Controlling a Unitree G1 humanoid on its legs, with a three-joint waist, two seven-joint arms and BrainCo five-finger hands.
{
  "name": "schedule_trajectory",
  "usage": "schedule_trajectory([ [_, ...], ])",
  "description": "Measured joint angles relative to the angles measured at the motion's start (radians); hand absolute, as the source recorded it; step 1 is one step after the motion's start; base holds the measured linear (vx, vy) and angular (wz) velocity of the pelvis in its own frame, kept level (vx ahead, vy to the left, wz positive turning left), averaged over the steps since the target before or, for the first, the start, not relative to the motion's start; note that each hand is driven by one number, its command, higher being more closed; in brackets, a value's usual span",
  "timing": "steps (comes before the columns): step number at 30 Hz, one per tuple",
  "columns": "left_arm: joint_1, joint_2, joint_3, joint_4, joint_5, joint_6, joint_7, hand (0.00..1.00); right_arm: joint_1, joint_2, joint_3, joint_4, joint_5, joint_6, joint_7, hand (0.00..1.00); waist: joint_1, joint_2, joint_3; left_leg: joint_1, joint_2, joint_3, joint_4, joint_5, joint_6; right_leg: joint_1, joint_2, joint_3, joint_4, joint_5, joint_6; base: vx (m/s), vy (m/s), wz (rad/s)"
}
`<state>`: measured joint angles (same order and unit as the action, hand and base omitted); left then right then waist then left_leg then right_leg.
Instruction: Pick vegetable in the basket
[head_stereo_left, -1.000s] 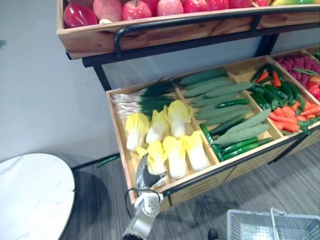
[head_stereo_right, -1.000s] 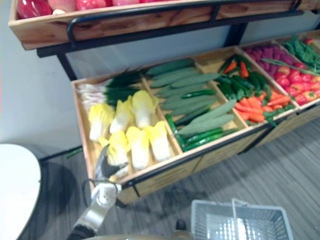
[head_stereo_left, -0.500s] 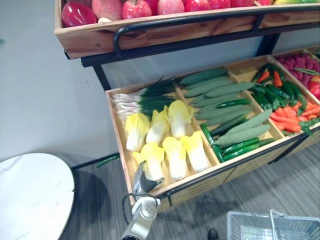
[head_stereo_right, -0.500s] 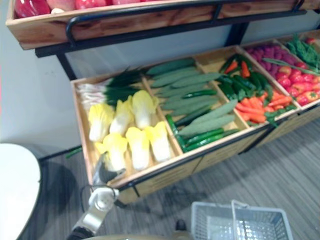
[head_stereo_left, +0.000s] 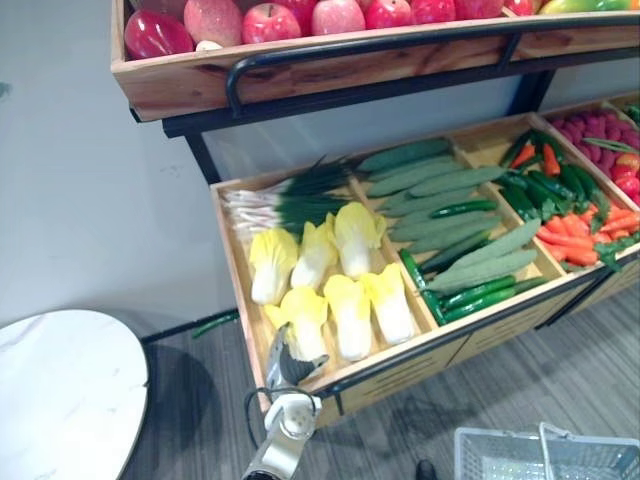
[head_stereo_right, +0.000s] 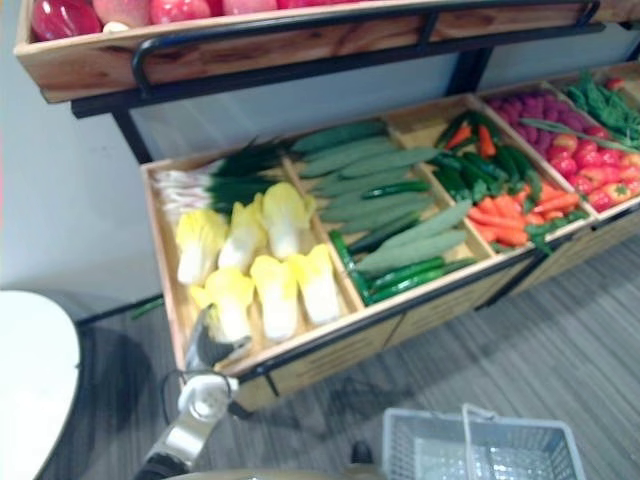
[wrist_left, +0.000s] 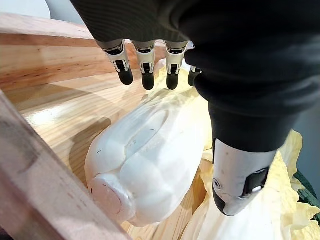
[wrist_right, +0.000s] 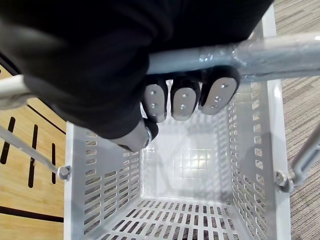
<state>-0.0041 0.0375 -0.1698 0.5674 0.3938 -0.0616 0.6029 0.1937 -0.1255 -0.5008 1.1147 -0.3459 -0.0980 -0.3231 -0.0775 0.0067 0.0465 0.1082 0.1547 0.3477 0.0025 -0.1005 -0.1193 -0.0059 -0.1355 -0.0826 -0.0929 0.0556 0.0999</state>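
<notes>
Grey plank flooring runs under a wooden produce stand, with a round white table (head_stereo_left: 62, 392) of marbled, glossy surface at the far left. Just right of it, the left hand (head_stereo_left: 286, 358) reaches over the front rail of the lower crate (head_stereo_left: 232, 262), palm facing right in the leftmost compartment. In the left wrist view its fingers (wrist_left: 146, 70) are extended and relaxed above a cabbage (wrist_left: 145, 165), and the thumb stands apart on the other side, so nothing is grasped. That cabbage, smooth and white at the stem with crinkled yellow leaves, lies on the bare pale wood at the compartment's front corner, beside the other cabbages (head_stereo_left: 352, 310). Behind them lie spring onions (head_stereo_left: 272, 205) with white stalks and dark green tops. The next compartment holds long, matt green cucumbers (head_stereo_left: 440, 190), then comes one with orange carrots (head_stereo_left: 575, 238). Red apples (head_stereo_left: 272, 20) fill the upper wooden shelf behind a black metal bar. At the lower right, the grey slotted plastic basket (wrist_right: 250, 165) hangs from the right hand (wrist_right: 182, 100), whose fingers are curled round its metal handle (wrist_right: 280, 52).
</notes>
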Motion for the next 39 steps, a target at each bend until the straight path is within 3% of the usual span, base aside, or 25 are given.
schedule_trajectory([
  [12, 0.004, -0.014, -0.033, -0.213, 0.022, -0.014, 0.004, 0.0, 0.008, 0.001, -0.001, 0.0, 0.0, 0.0, -0.001, 1.0, 0.003, -0.001, -0.003, 0.005, 0.0, -0.01, 0.001, 0.001, 0.001, 0.012, -0.004, -0.016, 0.006, 0.0, 0.0, -0.01, -0.006, 0.02],
  [25, 0.038, -0.016, -0.067, -0.248, 0.057, -0.023, -0.003, 0.0, 0.027, 0.009, 0.031, 0.0, 0.0, 0.0, -0.002, 1.0, 0.026, -0.021, -0.021, -0.001, 0.0, -0.035, -0.003, 0.008, 0.001, 0.025, -0.007, -0.038, 0.005, -0.001, 0.001, -0.01, -0.009, 0.04],
  [36, 0.04, -0.016, -0.027, -0.133, -0.117, -0.013, -0.069, 0.0, 0.026, 0.009, 0.035, 0.001, 0.0, 0.006, 0.002, 1.0, 0.025, -0.025, -0.029, -0.001, -0.002, -0.048, -0.017, 0.019, 0.0, 0.025, -0.006, -0.051, -0.004, -0.001, 0.001, 0.0, -0.007, 0.04],
  [39, 0.039, -0.014, -0.018, -0.107, -0.121, -0.012, -0.074, 0.0, 0.026, 0.009, 0.035, 0.001, 0.0, 0.007, 0.003, 1.0, 0.024, -0.025, -0.032, -0.002, -0.003, -0.048, -0.018, 0.019, 0.0, 0.025, -0.005, -0.05, -0.008, -0.001, 0.001, 0.0, 0.0, 0.0],
])
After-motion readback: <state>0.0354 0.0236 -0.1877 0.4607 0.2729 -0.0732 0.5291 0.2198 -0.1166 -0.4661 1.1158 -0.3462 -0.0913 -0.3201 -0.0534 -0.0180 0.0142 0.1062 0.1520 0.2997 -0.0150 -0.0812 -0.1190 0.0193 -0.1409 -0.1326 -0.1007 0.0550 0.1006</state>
